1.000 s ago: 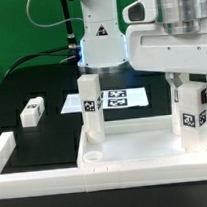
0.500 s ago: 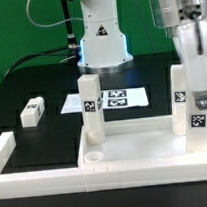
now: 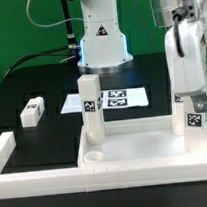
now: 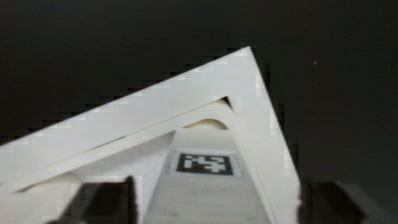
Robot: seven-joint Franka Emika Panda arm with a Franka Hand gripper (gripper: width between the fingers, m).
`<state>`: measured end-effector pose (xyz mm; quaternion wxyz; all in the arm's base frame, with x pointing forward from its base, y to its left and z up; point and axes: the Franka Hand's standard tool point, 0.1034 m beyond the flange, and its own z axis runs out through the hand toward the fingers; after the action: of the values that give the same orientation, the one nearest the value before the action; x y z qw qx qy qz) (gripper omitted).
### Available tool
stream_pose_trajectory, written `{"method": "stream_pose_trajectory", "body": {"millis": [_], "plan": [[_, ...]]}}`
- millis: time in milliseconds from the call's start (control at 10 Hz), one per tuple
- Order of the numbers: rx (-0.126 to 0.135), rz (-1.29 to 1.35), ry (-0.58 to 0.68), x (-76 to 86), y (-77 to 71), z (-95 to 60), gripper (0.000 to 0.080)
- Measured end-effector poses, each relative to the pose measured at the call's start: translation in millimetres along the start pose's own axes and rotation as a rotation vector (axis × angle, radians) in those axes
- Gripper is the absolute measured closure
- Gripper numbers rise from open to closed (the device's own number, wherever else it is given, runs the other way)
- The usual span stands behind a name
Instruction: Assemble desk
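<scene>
The white tray-like tabletop [image 3: 136, 161] lies at the front of the exterior view. One tagged white leg [image 3: 90, 107] stands upright in its left corner. A second leg [image 3: 194, 115] stands upright in the right corner. My gripper [image 3: 190, 95] hangs straight over this right leg, its fingers down either side of the leg's top. In the wrist view the leg [image 4: 205, 160] runs between my gripper [image 4: 222, 205] jaws, which are closed on it. The tabletop corner [image 4: 125, 130] shows beyond it. Another leg [image 3: 32, 111] lies loose on the black table.
The marker board [image 3: 116, 98] lies flat behind the tabletop. White border bars [image 3: 37, 182] run along the front and turn up at the exterior view's left. The arm's base [image 3: 100, 42] stands at the back, with cables beside it.
The jaws are still closed on the right leg, which stays upright in its corner. The wrist has turned and shifted slightly over the leg.
</scene>
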<state>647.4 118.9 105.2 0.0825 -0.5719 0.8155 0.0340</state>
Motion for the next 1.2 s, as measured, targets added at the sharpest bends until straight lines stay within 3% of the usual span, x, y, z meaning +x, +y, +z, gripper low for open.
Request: {"method": "stream_pose_trajectory", "body": {"millis": [100, 200, 300, 700, 900, 1000, 1200], "plan": [[0.003, -0.140, 0.001, 0.6, 1.6, 2.1, 0.0214], [0.000, -0.245, 0.001, -1.3, 3.8, 3.0, 0.0214], [-0.002, -0.428, 0.000, -4.4, 6.2, 3.1, 0.0163], [-0.007, -0.705, 0.003, -5.6, 9.7, 3.9, 0.0151], [-0.008, -0.963, 0.010, 3.0, 2.6, 0.4, 0.0151], [-0.033, -1.197, 0.046, 5.4, -3.3, -5.9, 0.0151], [-0.033, -1.228, 0.059, 5.3, -3.8, -4.9, 0.0151]]}}
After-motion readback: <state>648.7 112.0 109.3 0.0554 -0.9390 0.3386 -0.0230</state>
